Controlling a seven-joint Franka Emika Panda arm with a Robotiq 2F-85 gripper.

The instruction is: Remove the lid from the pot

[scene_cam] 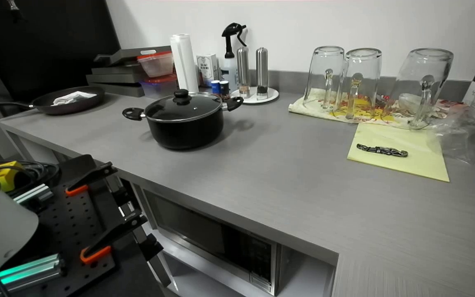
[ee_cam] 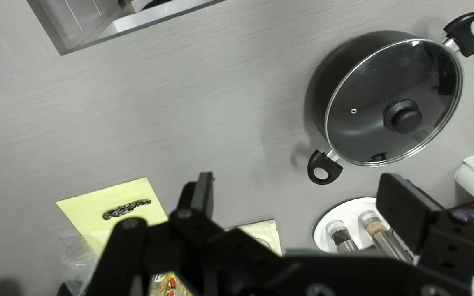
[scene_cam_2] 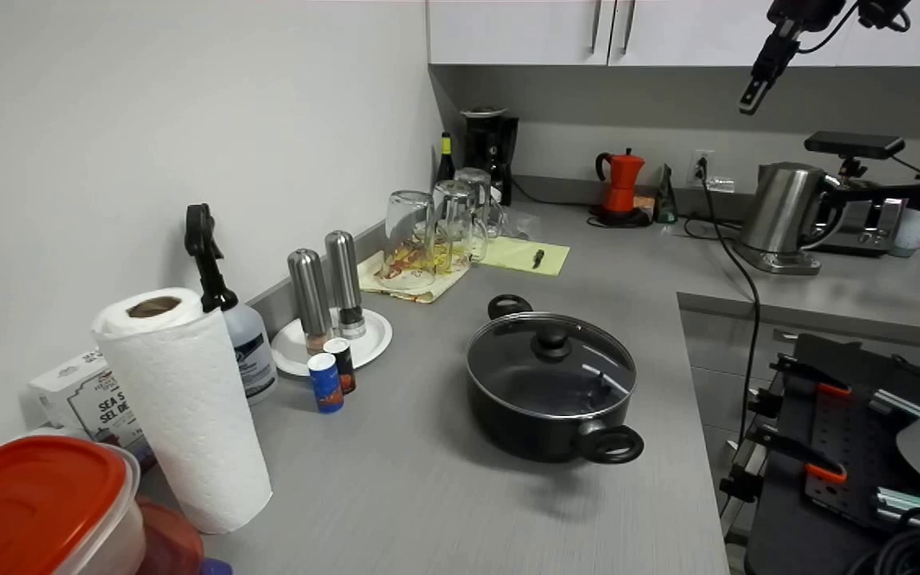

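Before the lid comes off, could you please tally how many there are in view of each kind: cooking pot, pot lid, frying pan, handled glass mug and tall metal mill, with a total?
Cooking pot: 1
Pot lid: 1
Frying pan: 1
Handled glass mugs: 3
Tall metal mills: 2
Total: 8

In an exterior view, with the pot point(scene_cam_2: 524, 438) as hub, small cans point(scene_cam_2: 326, 385), mills point(scene_cam_2: 311, 299) and paper roll point(scene_cam_2: 196, 423) block 9 o'clock; glass mugs point(scene_cam_2: 410, 231) stand farther off at 11. Handles point(scene_cam_2: 612, 455) jut at 11 and toward 5. Open bench point(scene_cam_2: 444, 511) stretches toward 6, and the air between lid point(scene_cam_2: 508, 375) and claw point(scene_cam_2: 750, 102), at 1, is free.
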